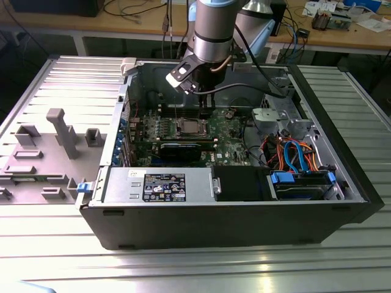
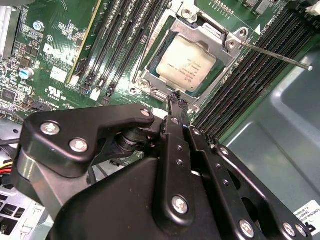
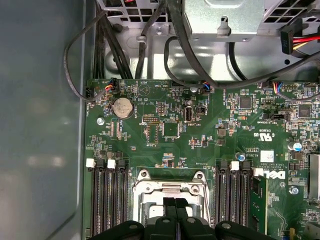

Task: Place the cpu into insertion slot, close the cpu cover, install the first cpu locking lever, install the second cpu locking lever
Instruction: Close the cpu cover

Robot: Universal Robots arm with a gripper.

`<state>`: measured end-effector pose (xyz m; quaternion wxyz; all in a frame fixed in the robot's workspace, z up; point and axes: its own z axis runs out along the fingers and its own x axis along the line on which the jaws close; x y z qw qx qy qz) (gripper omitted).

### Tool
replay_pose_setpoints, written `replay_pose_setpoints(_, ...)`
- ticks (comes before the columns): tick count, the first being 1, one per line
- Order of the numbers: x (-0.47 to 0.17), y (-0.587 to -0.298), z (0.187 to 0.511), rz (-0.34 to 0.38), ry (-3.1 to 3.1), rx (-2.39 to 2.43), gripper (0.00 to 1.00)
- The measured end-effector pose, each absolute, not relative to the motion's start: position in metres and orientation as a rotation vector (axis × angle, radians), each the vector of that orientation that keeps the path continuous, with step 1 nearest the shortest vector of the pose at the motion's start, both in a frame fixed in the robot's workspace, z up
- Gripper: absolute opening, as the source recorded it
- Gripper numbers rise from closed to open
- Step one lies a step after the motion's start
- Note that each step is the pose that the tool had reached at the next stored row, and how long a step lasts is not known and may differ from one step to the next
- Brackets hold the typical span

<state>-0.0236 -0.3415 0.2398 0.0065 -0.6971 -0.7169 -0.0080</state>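
The cpu (image 2: 186,65) lies in the insertion slot (image 1: 191,127) on the green board, its dull silver top showing. The cpu cover (image 2: 199,31) lies flat around it, framing the chip in its window. A thin metal locking lever (image 2: 274,55) sticks out from one socket corner over the black memory slots. My gripper (image 2: 175,98) hovers just above the socket's edge, fingers pressed together with nothing between them. In the first wrist view the gripper (image 3: 175,204) sits over the socket frame (image 3: 150,186). In the exterior view the gripper (image 1: 205,101) hangs inside the open computer case, just behind the socket.
Black memory slots (image 2: 125,40) flank the socket on both sides. A coin battery (image 3: 122,107) and loose black cables (image 3: 80,60) lie beyond it. The grey power supply (image 1: 165,183) and a drive cage with blue cables (image 1: 299,174) fill the case's front. Grey fixtures (image 1: 61,134) stand on the exterior view's left.
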Motion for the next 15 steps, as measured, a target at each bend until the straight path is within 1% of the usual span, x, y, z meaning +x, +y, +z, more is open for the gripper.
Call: replay_pose_setpoints(15, -0.0293, -0.3415, 0.2393, -0.026, -2.243, -2.181, 0.11)
